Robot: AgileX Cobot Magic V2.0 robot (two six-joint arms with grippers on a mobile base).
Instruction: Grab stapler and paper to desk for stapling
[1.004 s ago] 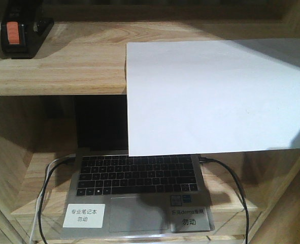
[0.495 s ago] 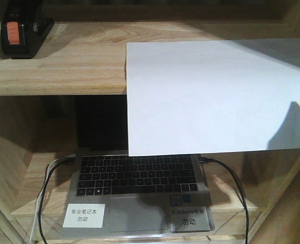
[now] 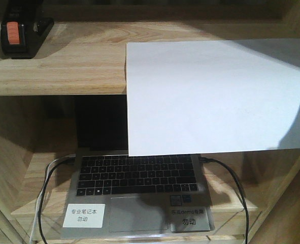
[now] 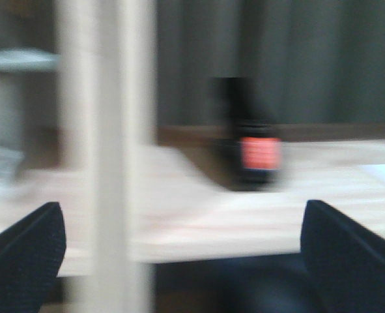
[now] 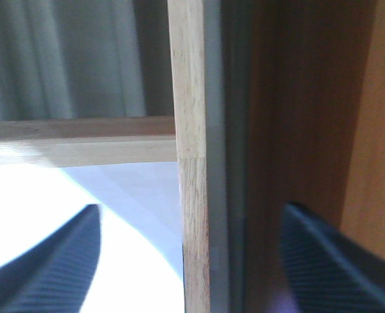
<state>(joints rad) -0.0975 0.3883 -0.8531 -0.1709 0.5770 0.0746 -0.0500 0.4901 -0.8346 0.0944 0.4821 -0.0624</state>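
Stapler sat ahead of left gripper, fingers wide; right gripper, wide too, probably needed to clear post before reaching paper.

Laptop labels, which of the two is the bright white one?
The left label, beside the trackpad at the front left corner of the laptop. The right label looks grey, close to the laptop's own colour.
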